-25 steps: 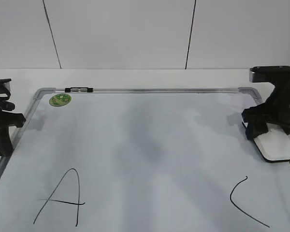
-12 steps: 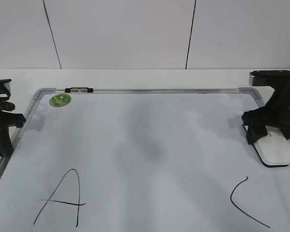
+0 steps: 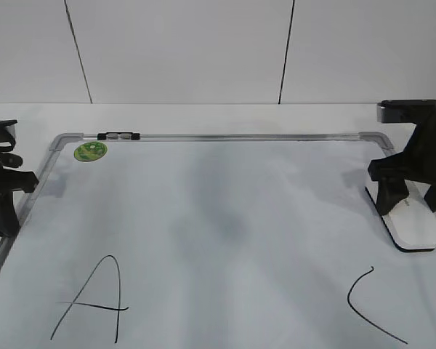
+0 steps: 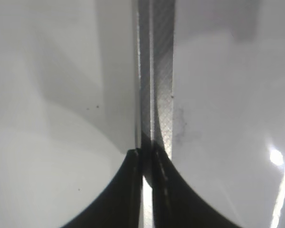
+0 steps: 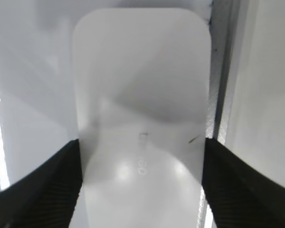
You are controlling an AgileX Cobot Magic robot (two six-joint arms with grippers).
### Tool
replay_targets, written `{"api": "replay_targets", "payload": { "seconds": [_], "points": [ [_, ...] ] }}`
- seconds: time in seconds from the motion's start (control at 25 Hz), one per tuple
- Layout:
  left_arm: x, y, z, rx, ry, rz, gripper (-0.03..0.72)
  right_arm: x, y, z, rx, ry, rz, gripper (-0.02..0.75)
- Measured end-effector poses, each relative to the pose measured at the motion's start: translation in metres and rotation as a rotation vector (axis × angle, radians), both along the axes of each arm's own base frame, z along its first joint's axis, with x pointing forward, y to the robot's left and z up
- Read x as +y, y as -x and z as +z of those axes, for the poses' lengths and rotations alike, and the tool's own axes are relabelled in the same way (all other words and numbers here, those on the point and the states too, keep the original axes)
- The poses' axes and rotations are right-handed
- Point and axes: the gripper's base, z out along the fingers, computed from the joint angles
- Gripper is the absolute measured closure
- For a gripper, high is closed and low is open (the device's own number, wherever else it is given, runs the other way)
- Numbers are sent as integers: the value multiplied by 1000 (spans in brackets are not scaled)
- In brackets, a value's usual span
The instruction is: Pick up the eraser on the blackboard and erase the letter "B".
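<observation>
The white eraser lies flat on the blackboard by its right frame. My right gripper straddles it, with a black finger against each long side. In the right wrist view the eraser fills the space between the fingers, and its grey lettering shows. No letter "B" is visible on the board; the middle shows only faint grey smudging. My left gripper is shut and empty over the board's left frame; its closed jaws show in the left wrist view.
A black "A" is at the board's lower left and a black "C" at the lower right. A green sticker and a small black-and-silver marker sit at the top left. White table and wall surround the board.
My right gripper and the eraser have shifted slightly right and toward the near edge, along the right frame. The left arm has not moved.
</observation>
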Motion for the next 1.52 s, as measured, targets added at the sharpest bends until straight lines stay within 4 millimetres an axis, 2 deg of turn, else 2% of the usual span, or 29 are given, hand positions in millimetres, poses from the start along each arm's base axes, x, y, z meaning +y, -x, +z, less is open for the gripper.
{"api": "replay_targets", "payload": {
  "seconds": [0.12,0.36,0.56,0.8,0.88,1.0,1.12,1.28,1.52],
  "points": [
    [0,0,0,5,0,-1,672,0,-2,9,19,3,-1,152],
    [0,1,0,5,0,-1,672,0,-8,46,28,11,0,152],
    [0,1,0,5,0,-1,671,2,-13,70,9,-6,-7,152],
    [0,1,0,5,0,-1,659,6,-8,85,-21,-68,-21,152],
    [0,1,0,6,-2,-9,617,7,-6,89,-31,-76,-22,152],
    [1,0,0,7,-14,-25,484,7,-3,96,-50,-82,-22,152],
    [1,-1,4,27,-14,-38,399,7,1,105,-74,-84,-21,153],
    [1,-5,20,33,-15,-57,374,7,9,121,-117,-94,-20,153],
    [2,1,70,-9,-27,-83,380,7,36,158,-224,-127,-18,152]
  ]
}}
